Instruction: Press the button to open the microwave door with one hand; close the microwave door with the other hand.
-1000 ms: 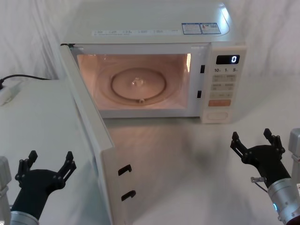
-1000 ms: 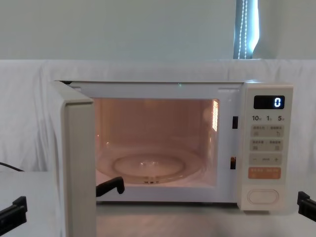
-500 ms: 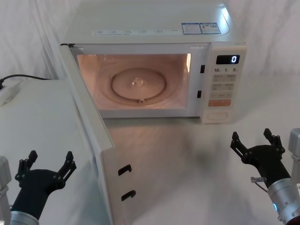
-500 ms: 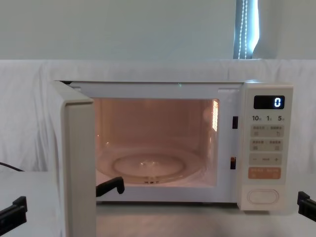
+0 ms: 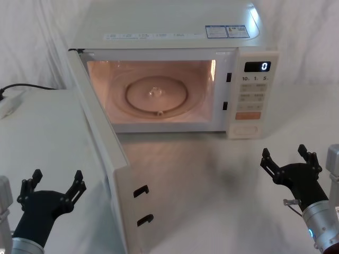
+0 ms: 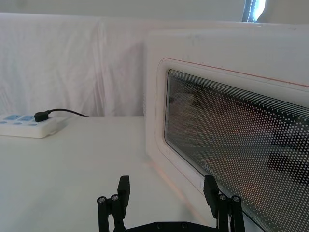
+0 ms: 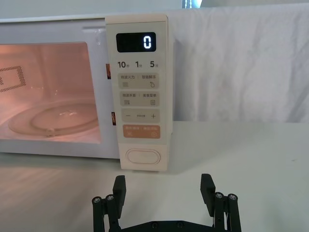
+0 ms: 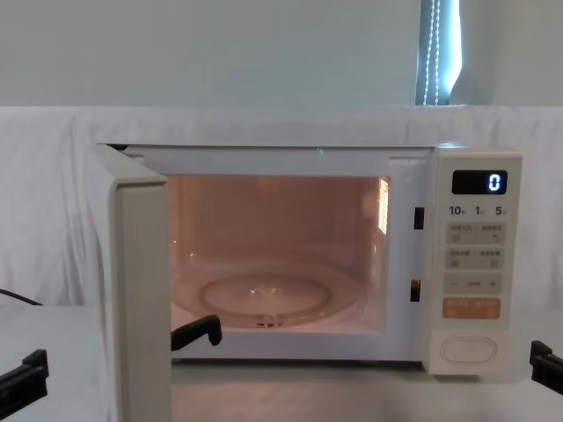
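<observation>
One cream, glossy, box-shaped microwave is seen at the far edge of the white desk, with its one large cream microwave door swung wide open toward the desk's near left. Two small black latch hooks are counted on the door's free edge, and its dark dotted-mesh window with a thin orange outline is seen from outside. Inside the lit cavity one round clear glass turntable is laid flat. On the narrow control panel one digital display reading 0 is shown, plus one orange rectangular key and, right under it at the panel's bottom, the one wide cream pill-shaped button, untouched.

Two black robot grippers are counted. The left gripper is held low near the desk's near left corner, beside the door's outer face, fingers spread wide with nothing held. The right gripper is held near the desk's near right edge, facing the panel but well apart from it, also spread wide and empty.

One white plastic power strip with one black plug is seen at the desk's far left edge.
</observation>
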